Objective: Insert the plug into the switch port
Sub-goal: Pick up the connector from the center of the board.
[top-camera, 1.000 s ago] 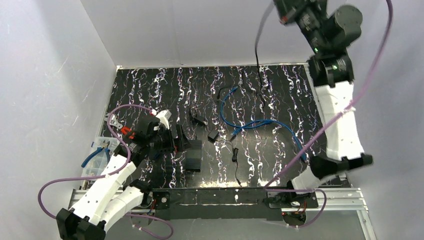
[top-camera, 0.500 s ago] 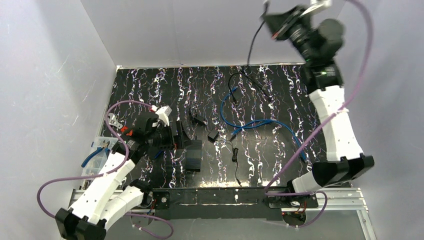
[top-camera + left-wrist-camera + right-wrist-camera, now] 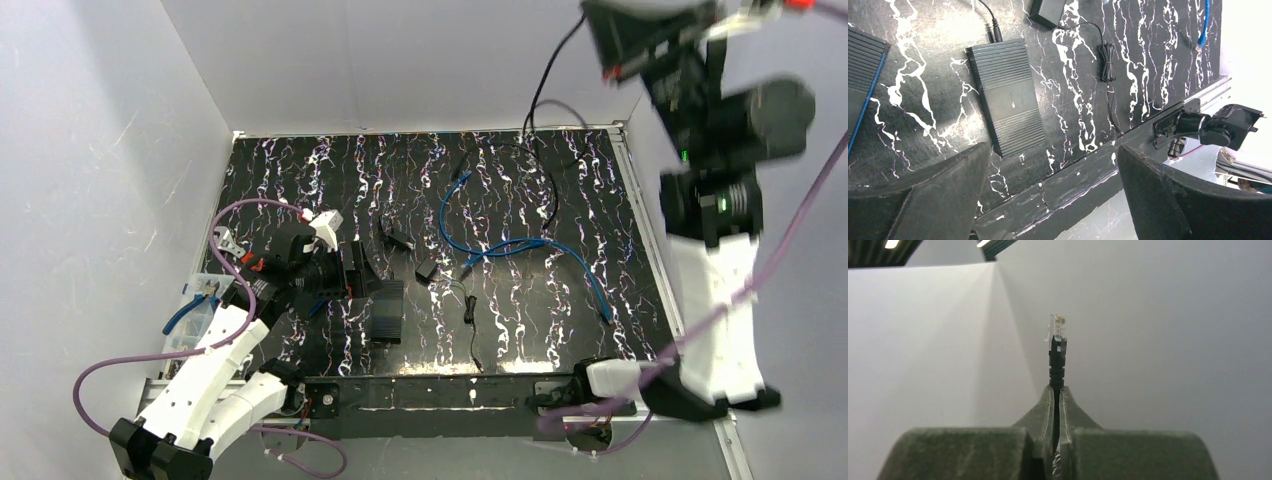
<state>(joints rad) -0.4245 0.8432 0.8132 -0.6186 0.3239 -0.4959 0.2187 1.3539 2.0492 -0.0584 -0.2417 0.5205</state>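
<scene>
While the left pincer point(image 3: 1052, 150) hangs idle: jaws spread wide, holding nothing, low over the left part of the tabletop point(image 3: 290, 170).
Black ribbed box point(image 3: 387, 312): lies flat just right of that pincer, left of centre in the top view. I take it for the switch, though no port shows in any view.
Blue cable point(image 3: 500, 245): loops across mid-frame and is a likely snag on the way down.
Black cable point(image 3: 545, 75): climbs from the tabletop's far edge to the upper right corner.
Right pincer point(image 3: 1056, 390): pressed together, pinching the plug by the tail of its black boot.
Plug point(image 3: 1058, 327): its clear tip juts straight past the fingertips at mid-frame of the wrist view. It faces bare wall, well apart from the box.
Step in hand: carry it down and leftward, turn the wrist until the tip faces the port, keep the cable slack, then go in square and slowly.
</scene>
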